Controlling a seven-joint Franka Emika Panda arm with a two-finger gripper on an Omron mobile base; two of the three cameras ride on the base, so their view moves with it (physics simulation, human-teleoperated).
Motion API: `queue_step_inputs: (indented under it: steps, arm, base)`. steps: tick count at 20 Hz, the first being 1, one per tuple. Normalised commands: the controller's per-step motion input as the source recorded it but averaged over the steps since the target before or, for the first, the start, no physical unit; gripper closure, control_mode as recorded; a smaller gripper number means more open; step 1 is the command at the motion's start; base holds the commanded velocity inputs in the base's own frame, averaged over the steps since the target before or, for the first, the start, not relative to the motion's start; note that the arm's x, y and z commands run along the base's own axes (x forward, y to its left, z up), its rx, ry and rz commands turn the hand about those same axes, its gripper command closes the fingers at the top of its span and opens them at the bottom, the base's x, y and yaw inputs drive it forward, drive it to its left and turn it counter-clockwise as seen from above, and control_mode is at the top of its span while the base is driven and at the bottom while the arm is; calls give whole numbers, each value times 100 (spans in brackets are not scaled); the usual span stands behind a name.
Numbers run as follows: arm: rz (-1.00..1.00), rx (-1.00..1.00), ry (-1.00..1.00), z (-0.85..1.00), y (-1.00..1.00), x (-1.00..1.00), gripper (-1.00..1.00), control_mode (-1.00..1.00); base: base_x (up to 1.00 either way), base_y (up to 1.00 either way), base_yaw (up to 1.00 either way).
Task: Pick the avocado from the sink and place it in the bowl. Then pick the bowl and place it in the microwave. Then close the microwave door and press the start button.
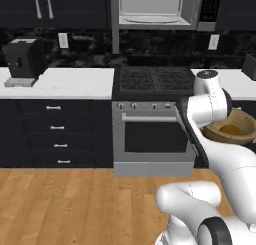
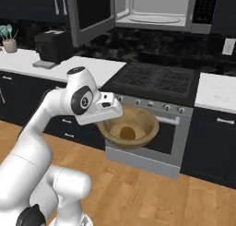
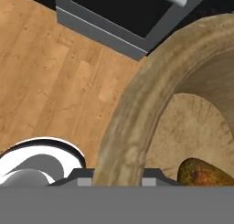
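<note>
My gripper [image 2: 106, 124] is shut on the near rim of the wood-brown bowl [image 2: 132, 127], which hangs in the air in front of the stove. The orange-brown avocado [image 2: 127, 133] lies on the tan inside of the bowl. In the hand view the bowl's rim [image 3: 132, 127] runs up from between my fingertips, and the avocado [image 3: 203, 175] shows at the bottom right. From the left, my arm covers part of the bowl [image 1: 235, 129]. The microwave [image 2: 154, 8] hangs above the stove with its door [image 2: 92, 13] swung open to the left. The sink is out of view.
The black stove [image 1: 152, 81] with its oven door [image 1: 150, 136] stands straight ahead, under the microwave [image 1: 155, 9]. White counters run on both sides; a dark coffee machine [image 1: 22, 59] stands on the left one. Wood floor [image 1: 65, 204] lies below.
</note>
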Motion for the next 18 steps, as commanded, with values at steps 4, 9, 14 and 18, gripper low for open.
queue_step_inputs:
  steps: [4, 9, 14, 18]
  arm:
    - [0, 0, 0, 0, 0, 0, 100, 100]
    - [0, 0, 0, 0, 0, 0, 100, 100]
    - [0, 0, 0, 0, 0, 0, 100, 100]
    - [0, 0, 0, 0, 0, 0, 100, 100]
  base:
    - [84, -67, -17]
    - [100, -8, -17]
    - [99, 26, -19]
    - [81, 18, -13]
